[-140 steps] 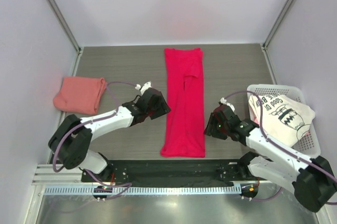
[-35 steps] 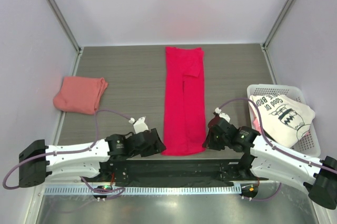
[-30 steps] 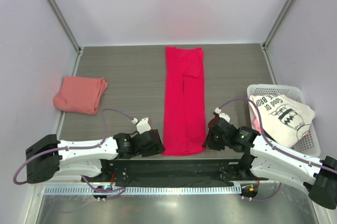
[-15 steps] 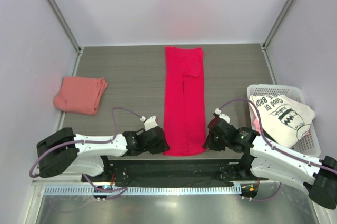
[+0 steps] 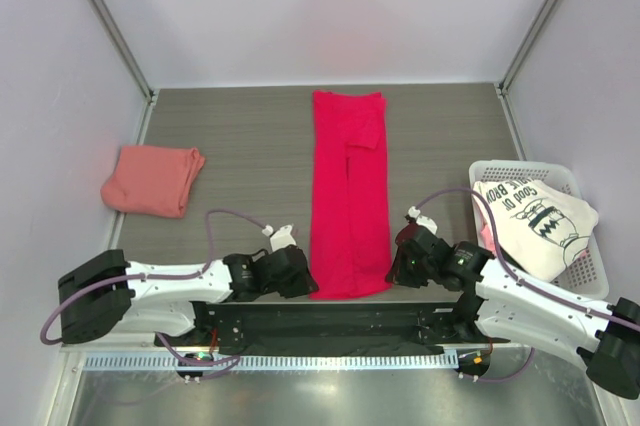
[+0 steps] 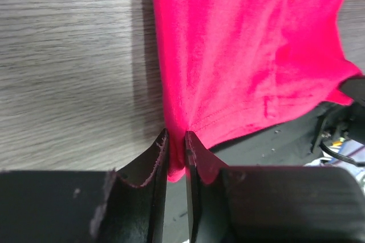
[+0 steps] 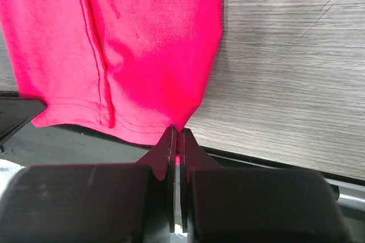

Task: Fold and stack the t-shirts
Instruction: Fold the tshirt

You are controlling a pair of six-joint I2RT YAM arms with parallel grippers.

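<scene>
Grey wood-grain tabletop (image 5: 240, 136); at lower centre, left gripper (image 6: 174, 140) and right gripper (image 7: 177, 133) each clamp a near hem corner of the crimson-magenta t-shirt (image 5: 350, 196), folded lengthwise only; mid-left, the salmon-pink t-shirt (image 5: 152, 179) lies folded; right, the white printed t-shirt (image 5: 535, 214) waits in its white plastic basket (image 5: 512, 165).

Left hand (image 6: 175, 134), right hand (image 7: 177, 132), both clamped.

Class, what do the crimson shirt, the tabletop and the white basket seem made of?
The crimson shirt: soft matte knit cloth, with a stitched hem and fine creases. The tabletop: grey wood-grain surface, likely laminate, with streaked lines. The basket: white, probably plastic, with lattice walls.
</scene>
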